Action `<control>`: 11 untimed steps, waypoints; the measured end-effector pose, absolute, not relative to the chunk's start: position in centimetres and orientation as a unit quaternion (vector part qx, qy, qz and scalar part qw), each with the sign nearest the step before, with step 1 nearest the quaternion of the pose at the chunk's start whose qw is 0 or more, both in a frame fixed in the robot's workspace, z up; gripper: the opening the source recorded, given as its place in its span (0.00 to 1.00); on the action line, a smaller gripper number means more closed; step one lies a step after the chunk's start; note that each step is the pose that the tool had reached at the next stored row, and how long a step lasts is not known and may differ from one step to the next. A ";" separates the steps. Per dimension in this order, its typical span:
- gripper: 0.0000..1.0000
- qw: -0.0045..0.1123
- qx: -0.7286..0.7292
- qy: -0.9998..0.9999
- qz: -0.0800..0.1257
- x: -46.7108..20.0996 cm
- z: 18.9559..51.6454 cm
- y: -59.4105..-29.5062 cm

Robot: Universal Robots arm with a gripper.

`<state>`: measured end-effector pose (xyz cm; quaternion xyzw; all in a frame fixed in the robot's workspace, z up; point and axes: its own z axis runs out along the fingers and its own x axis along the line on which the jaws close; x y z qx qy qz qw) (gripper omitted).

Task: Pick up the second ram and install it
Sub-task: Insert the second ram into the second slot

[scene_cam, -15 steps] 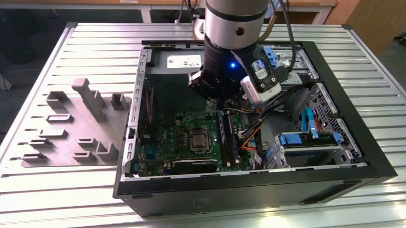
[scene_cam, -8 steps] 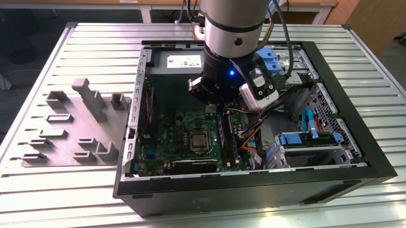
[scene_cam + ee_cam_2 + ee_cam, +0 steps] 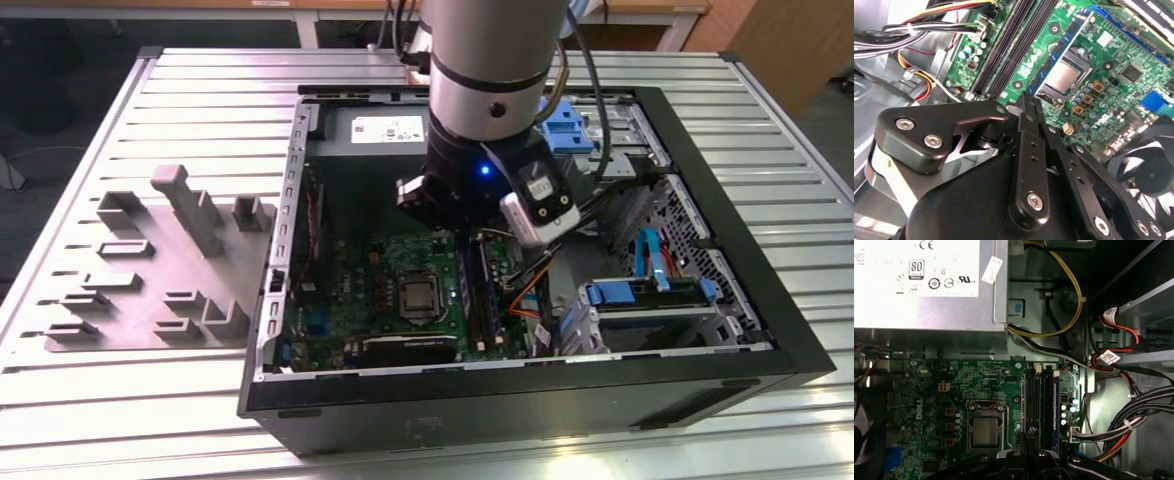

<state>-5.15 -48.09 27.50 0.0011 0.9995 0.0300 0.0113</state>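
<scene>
Leftmost in the exterior view, a grey moulded fixture (image 3: 160, 270) with several upright blocks is being carried by the ribbed metal table (image 3: 80, 390). Just beside it, the open black computer case (image 3: 534, 400) is being shown lying on its side. Inside, one green motherboard (image 3: 350, 285) with a square silvery processor socket (image 3: 420, 297) is being overhung by the arm. In the first wrist view its gripper (image 3: 1030, 432) is being held just above the bank of long black slots (image 3: 1041, 405). Its fingers (image 3: 1026, 150) are being held drawn together, with a slim blue strip being seen between them. The second ram (image 3: 1055, 410) is being held edge-up in the fingertips, on the processor side of the slots. Printed marks and one white sticker (image 3: 993, 269) are being carried by the grey sheet-metal power supply (image 3: 924, 285), and two white tags (image 3: 1110, 357) are being worn by the red-and-black cables. Further right, blue plastic clips (image 3: 621, 292) are being shown on the drive bays.
</scene>
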 end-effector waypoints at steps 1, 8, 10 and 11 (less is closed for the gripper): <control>0.12 0.011 0.001 0.999 0.030 -5.1 27.3 -48.1; 0.12 0.011 0.001 0.999 0.030 -5.1 26.0 -48.2; 0.12 0.011 0.001 0.999 0.030 -5.1 25.7 -48.2; 0.12 0.011 0.001 0.999 0.030 -5.1 25.5 -48.2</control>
